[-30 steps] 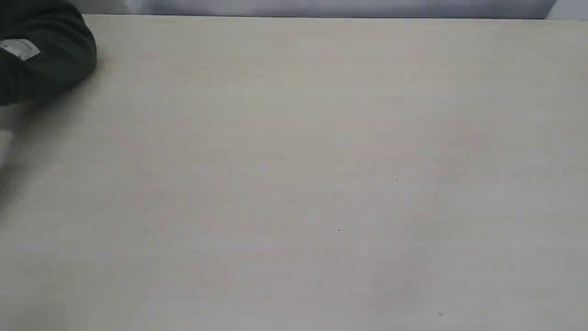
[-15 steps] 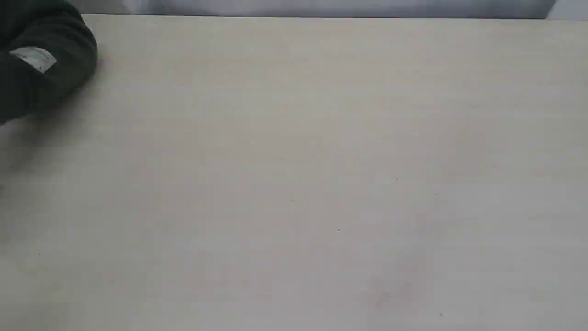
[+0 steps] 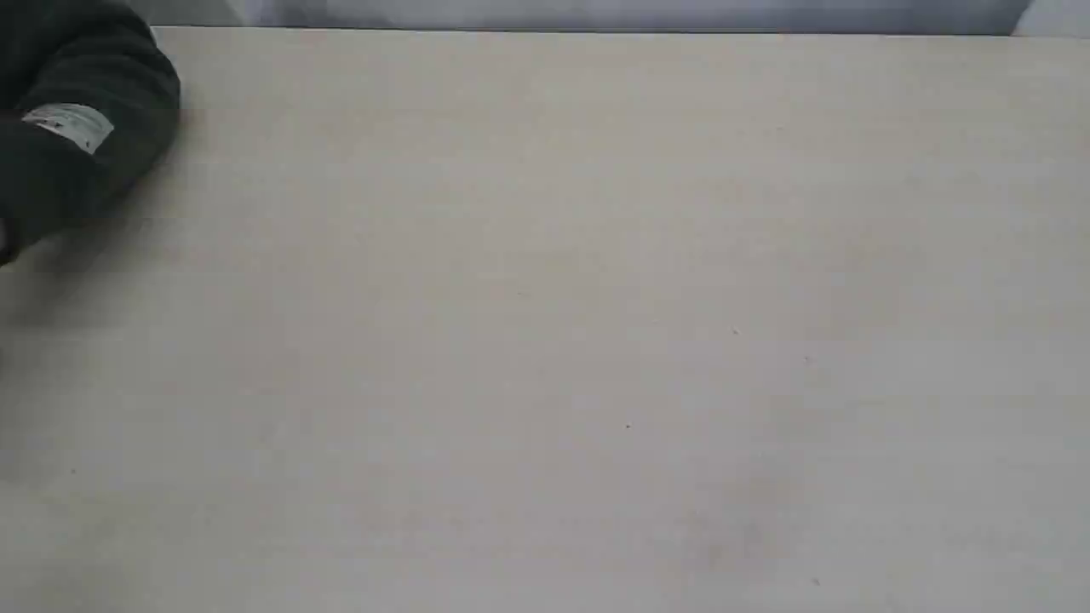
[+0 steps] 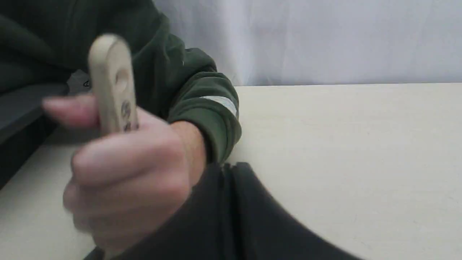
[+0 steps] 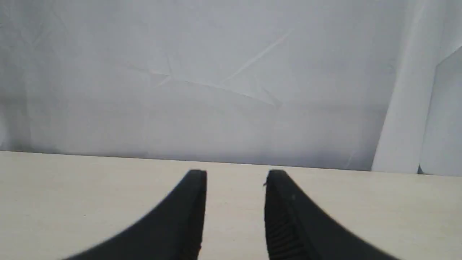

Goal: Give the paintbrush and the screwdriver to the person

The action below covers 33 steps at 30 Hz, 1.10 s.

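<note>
With the paintbrush (image 4: 108, 61) gripped in the person's hand (image 4: 126, 169) beside the clenched, empty left pincer (image 4: 231, 166) and the right pincer (image 5: 236, 175) released, any abrupt motion there could strike that hand; no screwdriver shows.

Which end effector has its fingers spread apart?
The right end effector: it is spread open, with the table showing in its gap. The left end effector is pinched shut, beside the person's hand.
</note>
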Motion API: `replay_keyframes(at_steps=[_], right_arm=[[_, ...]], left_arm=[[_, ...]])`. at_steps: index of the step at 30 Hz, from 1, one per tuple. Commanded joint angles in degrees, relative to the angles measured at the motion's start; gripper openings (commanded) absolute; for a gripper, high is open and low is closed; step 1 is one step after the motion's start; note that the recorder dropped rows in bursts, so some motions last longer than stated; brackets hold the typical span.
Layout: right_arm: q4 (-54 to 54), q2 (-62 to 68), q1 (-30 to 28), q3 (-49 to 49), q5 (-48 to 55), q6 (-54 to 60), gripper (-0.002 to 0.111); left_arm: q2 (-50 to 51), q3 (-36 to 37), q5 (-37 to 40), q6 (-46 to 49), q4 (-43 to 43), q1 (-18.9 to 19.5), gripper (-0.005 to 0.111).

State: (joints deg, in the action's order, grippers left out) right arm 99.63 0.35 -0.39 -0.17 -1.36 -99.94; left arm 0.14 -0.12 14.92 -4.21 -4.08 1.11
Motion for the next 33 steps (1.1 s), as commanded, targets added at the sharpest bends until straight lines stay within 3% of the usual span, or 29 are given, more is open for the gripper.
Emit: replay_keyframes(at_steps=[1, 17, 33], right_arm=[[-1.9, -0.4, -0.3, 0.2, 1.9, 2.5, 0.03], [-31.9, -0.4, -0.3, 0.2, 4.9, 35.3, 0.03], [-31.9, -0.4, -0.3, 0.2, 5.1, 34.8, 0.03]], left_arm=[[-0.1, 0.1, -0.6, -0.1, 0.3, -0.5, 0.0], [-0.1, 0.1, -0.6, -0.1, 0.3, -0.5, 0.0], [-0.1, 0.1, -0.6, -0.1, 0.0, -0.5, 0.0]])
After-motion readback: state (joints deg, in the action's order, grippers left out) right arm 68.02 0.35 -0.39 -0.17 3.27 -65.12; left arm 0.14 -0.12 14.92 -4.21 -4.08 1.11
